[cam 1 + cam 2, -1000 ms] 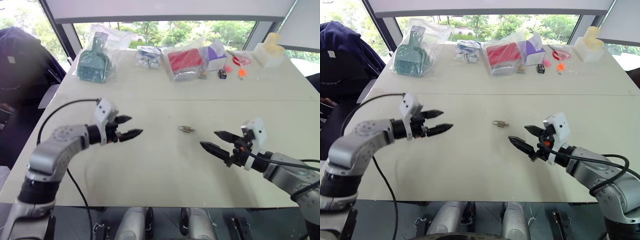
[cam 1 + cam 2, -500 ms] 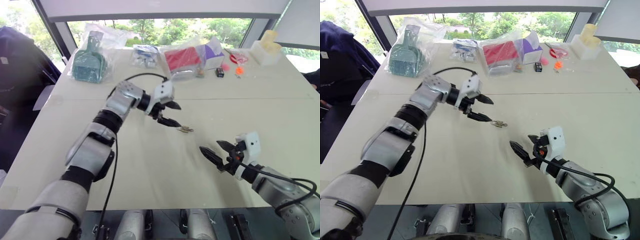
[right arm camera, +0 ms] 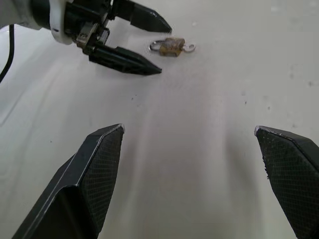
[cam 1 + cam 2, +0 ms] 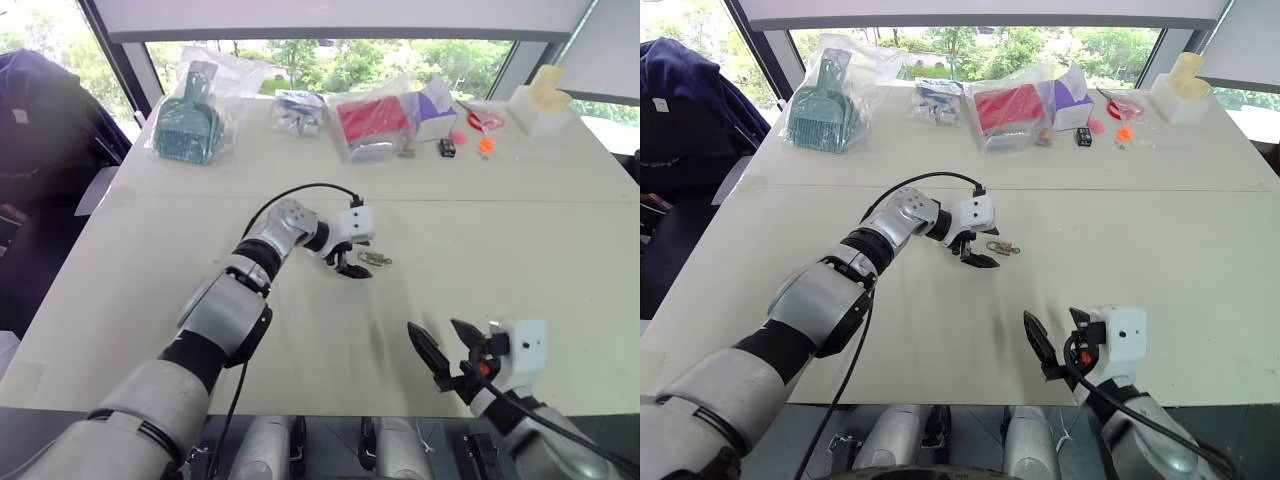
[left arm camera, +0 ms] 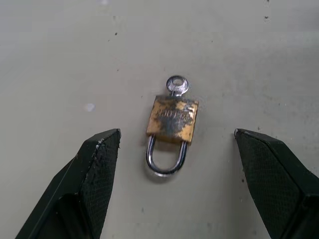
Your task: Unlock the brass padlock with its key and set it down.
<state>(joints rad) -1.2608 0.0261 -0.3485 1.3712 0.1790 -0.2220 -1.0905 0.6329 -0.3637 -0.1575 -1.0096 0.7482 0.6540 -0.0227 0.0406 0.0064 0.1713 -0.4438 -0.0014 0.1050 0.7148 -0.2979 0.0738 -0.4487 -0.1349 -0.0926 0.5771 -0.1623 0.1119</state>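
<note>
My left tool [image 4: 351, 262], fingers spread wide, hovers just left of the brass padlock [image 5: 171, 122], which lies flat at mid-surface [image 4: 520, 240], shackle closed, with the key [image 5: 177, 85] seated in its body. I judge the step as approach-to-grasp: next I must straddle the body and pinch it. My right tool [image 4: 445, 350], also spread and empty, waits at the near edge.

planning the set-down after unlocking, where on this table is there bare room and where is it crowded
Bare tabletop runs right of the brass padlock, and another open patch lies left of the left gripper, toward the near edge. The open right gripper hovers over bare surface too. The far edge is crowded: green dustpan bag, red pack, purple box, white holder.
</note>
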